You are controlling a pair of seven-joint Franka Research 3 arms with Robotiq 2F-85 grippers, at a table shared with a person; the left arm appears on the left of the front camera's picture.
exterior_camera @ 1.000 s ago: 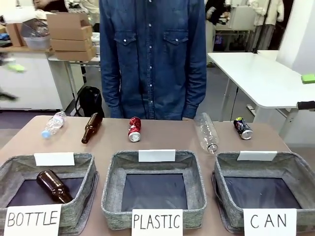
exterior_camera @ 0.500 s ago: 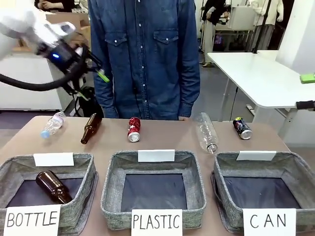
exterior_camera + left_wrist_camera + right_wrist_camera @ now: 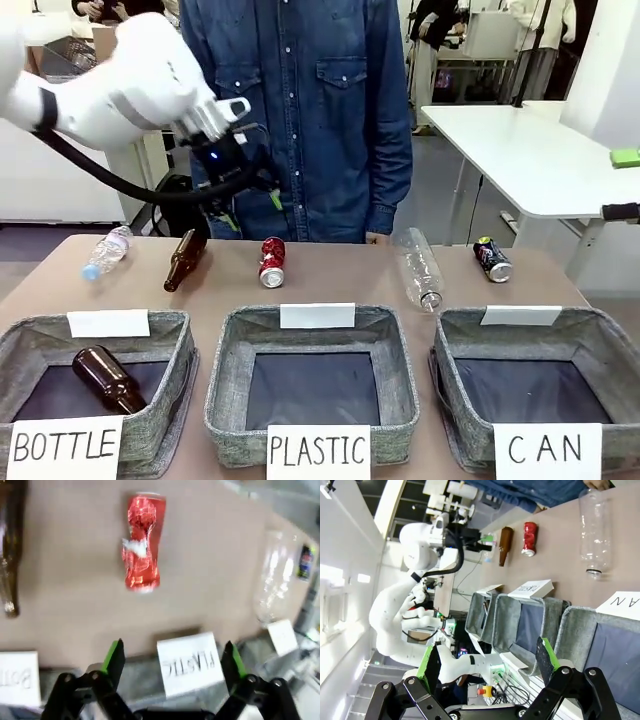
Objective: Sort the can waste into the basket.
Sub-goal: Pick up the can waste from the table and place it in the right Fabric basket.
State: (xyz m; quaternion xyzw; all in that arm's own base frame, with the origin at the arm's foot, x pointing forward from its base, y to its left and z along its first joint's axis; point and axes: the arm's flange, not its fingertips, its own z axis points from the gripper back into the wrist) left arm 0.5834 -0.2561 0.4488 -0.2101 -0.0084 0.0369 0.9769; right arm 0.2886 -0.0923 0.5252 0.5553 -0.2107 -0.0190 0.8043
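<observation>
A crushed red can (image 3: 273, 262) with white marks lies on its side at mid-frame, a black can (image 3: 493, 260) with green-yellow marks lies at right, and the grey "CAN"-signed basket (image 3: 600, 335), dark-bottomed, sits lower right.

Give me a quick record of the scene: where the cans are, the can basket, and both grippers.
Crushed red metal can: lying on table, near the middle
Black metal can, green-yellow marks: lying on table, far right
Grey fabric basket signed CAN: holds no can
Left gripper: open, in the air, aimed at the red can
Right gripper: open, holding nothing
</observation>
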